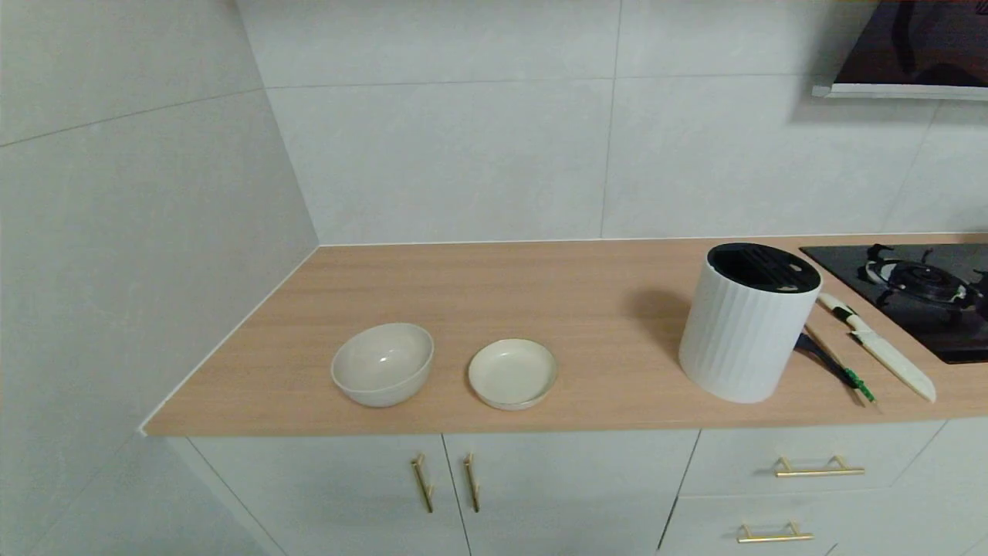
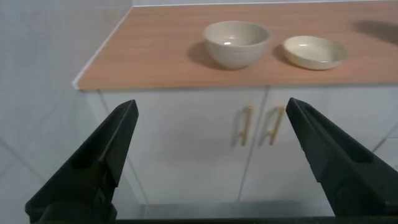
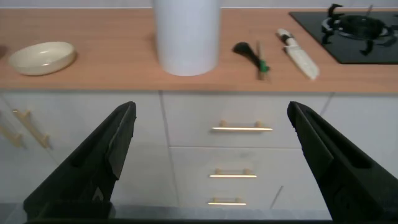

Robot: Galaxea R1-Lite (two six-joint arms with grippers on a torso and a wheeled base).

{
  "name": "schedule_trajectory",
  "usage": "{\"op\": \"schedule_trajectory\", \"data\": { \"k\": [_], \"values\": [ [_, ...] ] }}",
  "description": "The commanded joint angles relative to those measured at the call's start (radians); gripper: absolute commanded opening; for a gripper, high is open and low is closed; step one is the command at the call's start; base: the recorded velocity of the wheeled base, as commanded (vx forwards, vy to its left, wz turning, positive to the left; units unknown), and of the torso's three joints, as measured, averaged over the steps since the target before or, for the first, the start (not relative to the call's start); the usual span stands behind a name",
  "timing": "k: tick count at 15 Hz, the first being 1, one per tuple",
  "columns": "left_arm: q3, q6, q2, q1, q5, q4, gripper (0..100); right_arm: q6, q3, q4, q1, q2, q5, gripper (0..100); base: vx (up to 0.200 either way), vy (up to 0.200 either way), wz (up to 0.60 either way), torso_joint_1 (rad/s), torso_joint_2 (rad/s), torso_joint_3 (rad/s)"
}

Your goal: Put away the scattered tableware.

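A cream bowl (image 1: 383,364) and a shallow cream dish (image 1: 512,373) sit side by side near the front edge of the wooden counter (image 1: 540,301). The bowl (image 2: 236,42) and dish (image 2: 314,51) lie well beyond my left gripper (image 2: 211,134), which is open and empty in front of the cabinet doors. A white ribbed holder (image 1: 747,323) with a black slotted top stands to the right. Beside it lie a black utensil with a green band (image 1: 837,367) and a white knife (image 1: 880,347). My right gripper (image 3: 211,134) is open and empty, below the counter, facing the holder (image 3: 186,36).
A black gas hob (image 1: 915,289) is set into the counter at the far right. Tiled walls close the back and left sides. Below are cabinet doors with gold handles (image 1: 446,483) and drawers (image 1: 818,467). A range hood (image 1: 903,54) hangs at the upper right.
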Motion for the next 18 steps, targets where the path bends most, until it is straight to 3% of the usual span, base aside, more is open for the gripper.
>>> {"op": "schedule_trajectory", "data": {
  "k": [1,8,18],
  "values": [
    [0.000,0.000,0.002,0.000,0.000,0.000,100,0.000,0.000,0.000,0.000,0.001,0.000,100,0.000,0.200,0.00,0.007,0.00,-0.002],
    [0.000,0.000,0.002,0.000,0.000,0.001,100,-0.002,0.000,0.000,0.000,0.001,0.000,100,0.000,0.200,0.00,0.000,0.00,0.004],
    [0.000,0.002,0.002,0.000,0.000,0.001,100,0.000,0.000,0.000,0.000,0.001,0.000,100,0.000,0.000,0.00,0.000,0.00,0.000]
  ]
}}
